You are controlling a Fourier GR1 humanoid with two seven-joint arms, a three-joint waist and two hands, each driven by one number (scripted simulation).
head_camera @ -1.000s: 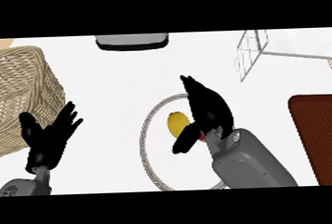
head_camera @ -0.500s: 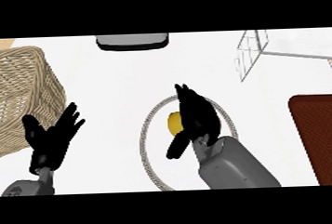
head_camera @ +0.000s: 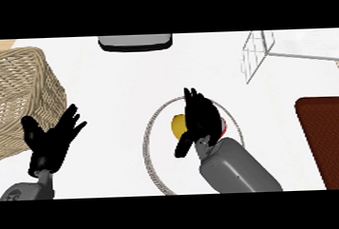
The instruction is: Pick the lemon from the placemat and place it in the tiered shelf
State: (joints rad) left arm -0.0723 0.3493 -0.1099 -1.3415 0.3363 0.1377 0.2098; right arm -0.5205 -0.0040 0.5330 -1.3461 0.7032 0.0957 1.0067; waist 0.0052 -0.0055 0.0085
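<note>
The lemon [head_camera: 178, 126] lies on the round, rope-edged placemat [head_camera: 151, 150] in the middle of the white tabletop [head_camera: 129, 80]. Only its left part shows, and what shows runs longer up-and-down than across; which way its tips point I cannot tell. The right hand [head_camera: 200, 122] covers the rest of it, fingers stretched straight toward the far edge and the thumb hanging down beside the fruit, so the hand is open and lying over the lemon rather than curled round it. Compared with half a second ago, this hand has slid a little left and settled further across the lemon, hiding more yellow. The left hand [head_camera: 52, 139] rests open near the wicker basket [head_camera: 17, 88], fingers spread, unchanged. The wire tiered shelf [head_camera: 258, 56] stands at the far right, well apart from the lemon. No writing or labels can be read anywhere.
</note>
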